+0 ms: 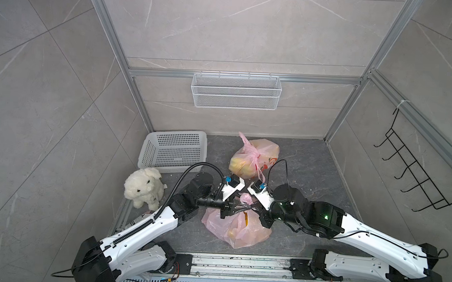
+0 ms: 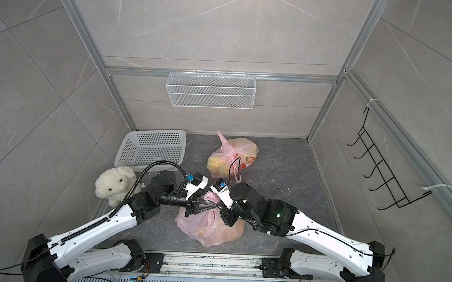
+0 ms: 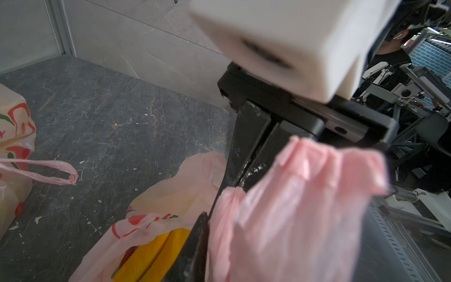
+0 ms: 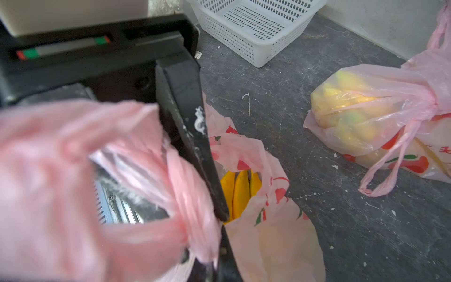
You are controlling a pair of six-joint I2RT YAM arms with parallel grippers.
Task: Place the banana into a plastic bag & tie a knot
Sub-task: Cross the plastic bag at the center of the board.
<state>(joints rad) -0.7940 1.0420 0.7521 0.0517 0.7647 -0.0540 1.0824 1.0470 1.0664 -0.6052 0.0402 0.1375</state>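
Observation:
A pink plastic bag [image 1: 242, 231] lies on the dark floor at the front middle, seen in both top views. The yellow banana [image 4: 240, 193] shows through its open mouth. Both arms meet just above the bag. My right gripper [image 4: 214, 263] is shut on a bunched pink bag handle [image 4: 195, 232]. My left gripper [image 1: 233, 207] faces it from the left. One of its fingers [image 3: 197, 244] lies against a pink handle [image 3: 292, 207], and the gripper is still partly open, closing. The banana [image 3: 151, 258] sits just below that finger.
A second tied pink bag of fruit [image 1: 254, 156] lies further back. A white slotted basket [image 1: 173, 149] stands at the back left, with a white plush toy [image 1: 143, 186] in front of it. A wire basket [image 1: 236, 91] hangs on the back wall and a black hook rack [image 1: 415, 168] on the right wall.

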